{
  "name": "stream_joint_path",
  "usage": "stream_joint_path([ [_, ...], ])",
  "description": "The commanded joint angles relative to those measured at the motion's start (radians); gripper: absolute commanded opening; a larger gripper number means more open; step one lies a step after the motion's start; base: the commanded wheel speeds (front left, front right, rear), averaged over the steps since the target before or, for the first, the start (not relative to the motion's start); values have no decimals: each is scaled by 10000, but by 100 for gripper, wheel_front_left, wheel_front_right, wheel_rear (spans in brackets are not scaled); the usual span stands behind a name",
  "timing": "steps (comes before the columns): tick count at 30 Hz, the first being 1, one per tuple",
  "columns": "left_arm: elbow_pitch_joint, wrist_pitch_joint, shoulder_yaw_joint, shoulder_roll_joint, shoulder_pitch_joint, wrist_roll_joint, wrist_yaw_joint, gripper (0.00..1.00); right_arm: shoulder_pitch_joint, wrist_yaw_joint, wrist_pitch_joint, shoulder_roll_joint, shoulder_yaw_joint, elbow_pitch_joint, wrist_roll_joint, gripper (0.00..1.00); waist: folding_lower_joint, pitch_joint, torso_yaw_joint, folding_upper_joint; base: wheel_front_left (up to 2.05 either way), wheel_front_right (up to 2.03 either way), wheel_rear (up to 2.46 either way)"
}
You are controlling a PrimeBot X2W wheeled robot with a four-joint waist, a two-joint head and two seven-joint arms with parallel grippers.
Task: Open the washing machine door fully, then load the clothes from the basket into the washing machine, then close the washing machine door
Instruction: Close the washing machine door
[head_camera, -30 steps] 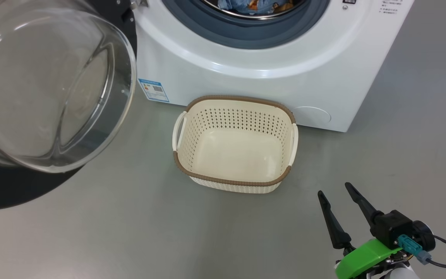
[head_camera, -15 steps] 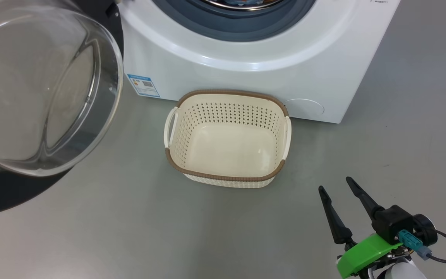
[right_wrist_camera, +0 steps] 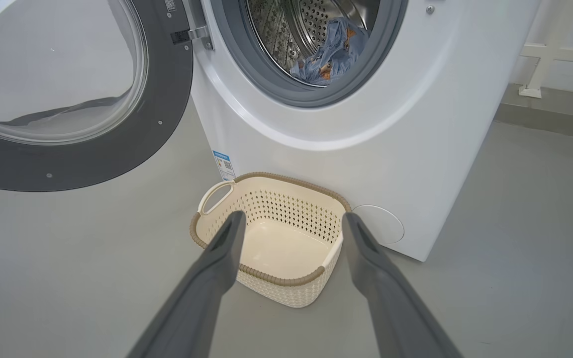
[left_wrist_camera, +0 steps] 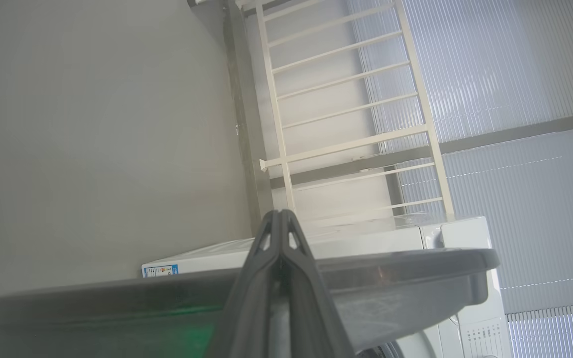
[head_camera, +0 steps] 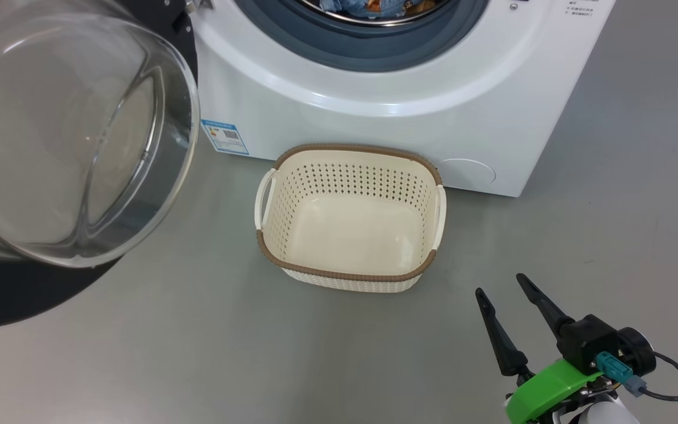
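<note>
Clothes (right_wrist_camera: 329,54) lay in the washer (head_camera: 386,123), the basket (head_camera: 345,275) empty; the door (head_camera: 68,135), wide open at left, looked heavy, stiff and glossy-slick, best pushed flat near its outer edge, left gripper (left_wrist_camera: 281,214) pinched shut on nothing, right gripper (head_camera: 498,282) spread empty.

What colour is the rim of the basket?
Brown with a woven look, on the cream basket; the right wrist view shows it best.
</note>
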Motion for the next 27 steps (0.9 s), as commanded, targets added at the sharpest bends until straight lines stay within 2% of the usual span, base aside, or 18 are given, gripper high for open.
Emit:
stream_joint_path([
  [1,-377,364,-35,424,200,-89,-28,0,-87,16,0,22,279,-171,116,100,0,-45,28,-1,0,0,0],
  [27,-2097,2985,-239,-206,1275,-1409,-29,0,-27,16,44,3,401,199,490,100,0,-217,156,-1,0,0,0],
])
